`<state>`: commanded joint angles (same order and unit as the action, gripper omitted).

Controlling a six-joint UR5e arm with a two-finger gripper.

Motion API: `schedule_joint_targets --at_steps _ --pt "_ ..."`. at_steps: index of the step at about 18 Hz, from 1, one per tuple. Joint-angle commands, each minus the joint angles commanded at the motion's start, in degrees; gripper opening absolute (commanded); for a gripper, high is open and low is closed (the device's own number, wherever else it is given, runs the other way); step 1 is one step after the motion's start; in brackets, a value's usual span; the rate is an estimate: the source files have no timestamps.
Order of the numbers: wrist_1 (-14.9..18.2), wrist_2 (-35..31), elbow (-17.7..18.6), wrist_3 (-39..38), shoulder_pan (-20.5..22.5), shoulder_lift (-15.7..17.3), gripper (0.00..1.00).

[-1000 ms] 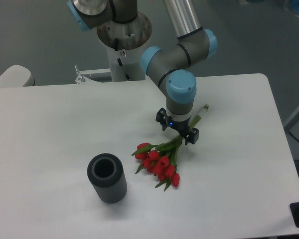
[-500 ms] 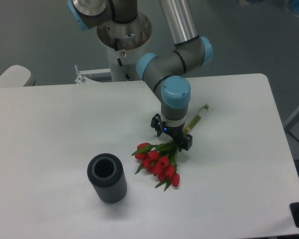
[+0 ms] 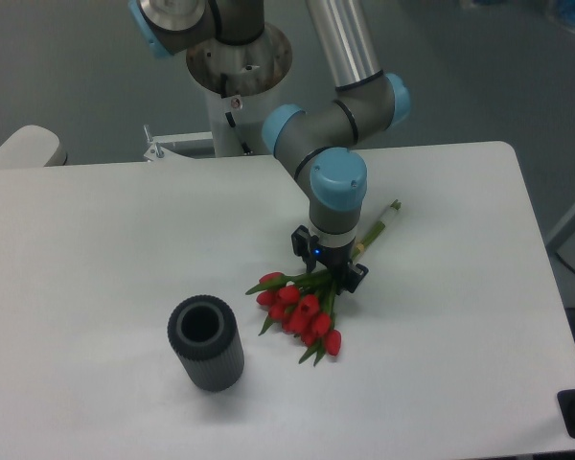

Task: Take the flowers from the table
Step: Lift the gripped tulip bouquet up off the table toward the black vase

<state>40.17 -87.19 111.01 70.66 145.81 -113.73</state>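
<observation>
**End effector down on tulip stems, mid-table**

The table (image 3: 96, 240) was a flat white top with rounded corners; its far edge ran in front of the arm's base and its right edge lay well right of the bunch. Open white surface lay on every side of the flowers (image 3: 302, 311), widest to the left and to the right. The vase (image 3: 206, 342) stood apart to the bunch's left, not touching it.

Count: one bunch, roughly ten red heads, though overlaps kept the count inexact; one vase; one arm.

The flowers lay flat on the table right of centre, heads fanned toward the near-left, green stems running up-right to a pale tied end near the arm's wrist. The heads were small, glossy red ovals; the leaves were narrow and pointed.

The vase was a dark grey cylinder, upright, ribbed around the rim, mouth open.

The end effector (image 3: 329, 276) was black, pointing straight down, its two fingers set either side of the stems just above the heads. Whether the fingers had clenched on the stems could not be told from this view.
</observation>
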Motion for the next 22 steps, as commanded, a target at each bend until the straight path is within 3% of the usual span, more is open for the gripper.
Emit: schedule_joint_targets --at_steps 3,9,11,18,22 --pt "0.0 0.17 -0.53 0.09 0.09 0.0 0.22" --pt "0.26 1.93 -1.84 0.88 1.05 0.7 0.21" --pt "1.4 3.51 -4.56 1.4 1.4 2.01 0.21" --pt "13.87 18.25 -17.82 -3.76 2.02 5.54 0.21" --pt "13.8 29.94 -20.65 -9.67 1.67 6.58 0.21"
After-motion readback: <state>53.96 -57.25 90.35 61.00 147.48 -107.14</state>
